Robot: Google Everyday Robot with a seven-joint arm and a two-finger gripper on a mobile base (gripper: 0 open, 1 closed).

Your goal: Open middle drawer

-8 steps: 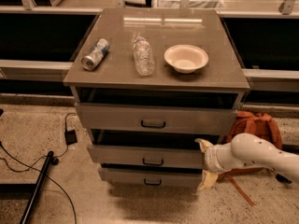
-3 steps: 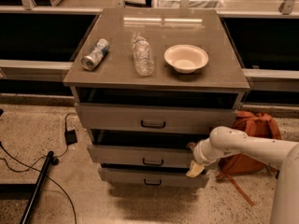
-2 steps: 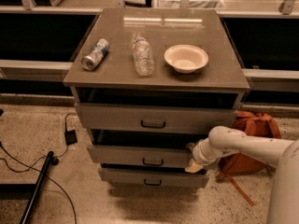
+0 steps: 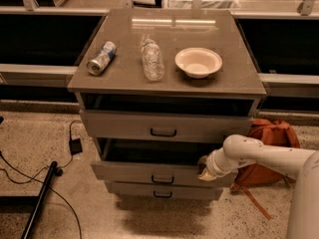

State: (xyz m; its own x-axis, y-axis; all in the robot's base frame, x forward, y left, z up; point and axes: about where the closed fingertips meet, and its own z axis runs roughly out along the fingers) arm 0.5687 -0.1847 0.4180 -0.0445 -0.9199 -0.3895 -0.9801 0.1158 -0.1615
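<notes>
The middle drawer (image 4: 149,172) is the second of the cabinet's three, grey-beige with a small dark bar handle (image 4: 162,179) on its low front. It stands pulled out a little, with a dark gap above its front. My gripper (image 4: 204,170) is at the drawer's right end, at the top edge of the front, on the end of my white arm (image 4: 259,156) that reaches in from the right. The top drawer (image 4: 159,126) above is also slightly out. The bottom drawer (image 4: 162,190) sits below.
On the cabinet top (image 4: 239,81) lie a can (image 4: 101,58) on its side, a clear plastic bottle (image 4: 152,59) and a white bowl (image 4: 198,61). An orange backpack (image 4: 269,143) rests on the floor at the right. Black cables (image 4: 30,173) and a pole (image 4: 40,198) lie at the left.
My arm has swung in from the right, and the gripper moved left and down to the right end of the middle drawer's front. The middle drawer is out further; the other drawers look unchanged.
</notes>
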